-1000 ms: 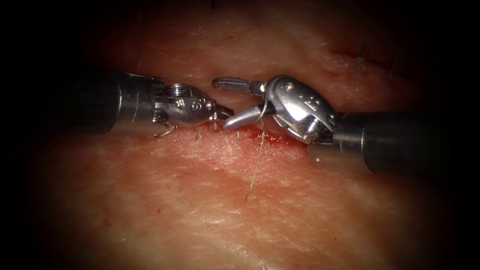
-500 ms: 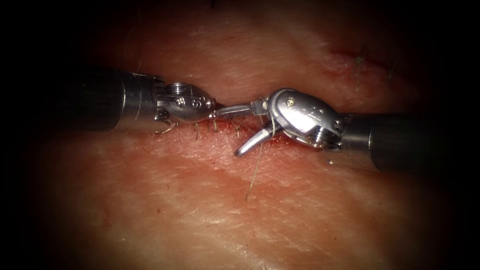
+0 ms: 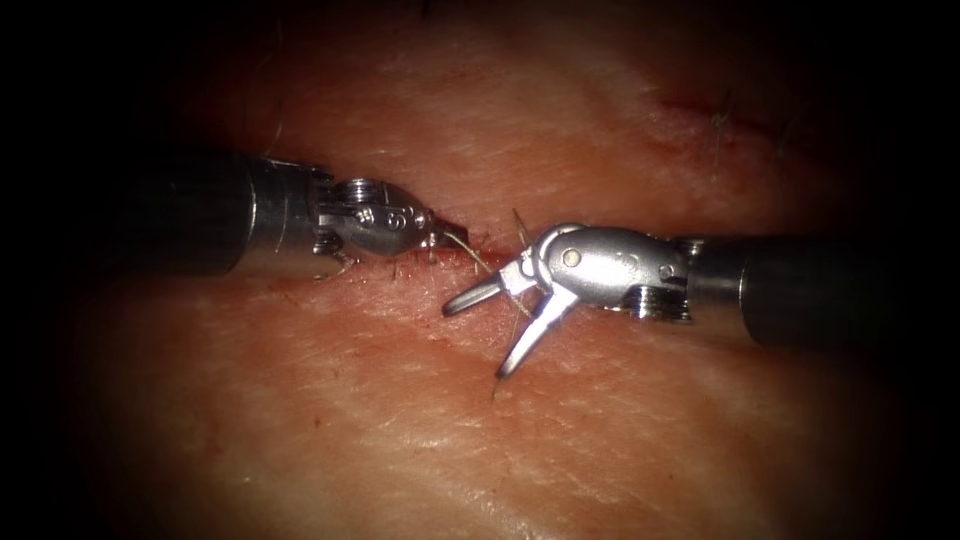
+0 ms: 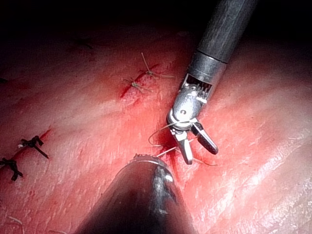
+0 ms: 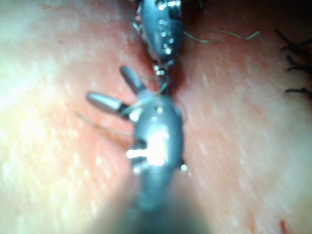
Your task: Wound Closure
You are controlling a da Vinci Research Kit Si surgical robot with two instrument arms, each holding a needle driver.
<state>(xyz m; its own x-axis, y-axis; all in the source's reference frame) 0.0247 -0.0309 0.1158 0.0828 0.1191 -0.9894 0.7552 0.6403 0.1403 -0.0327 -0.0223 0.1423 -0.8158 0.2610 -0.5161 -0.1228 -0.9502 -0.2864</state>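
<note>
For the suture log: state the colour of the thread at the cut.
Pale tan thread, clearest in the endoscope view, beside the right tool.

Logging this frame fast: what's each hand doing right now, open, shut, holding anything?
Left hand: shut on the thread at the cut.
Right hand: open, holding nothing; thread runs between its jaws.

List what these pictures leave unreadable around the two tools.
- Needle: cannot be made out.
- Left tool: whether it grips the thread; the tips are too small in the endoscope view.
- Thread across the open right tool: blurred in the right wrist view.
</note>
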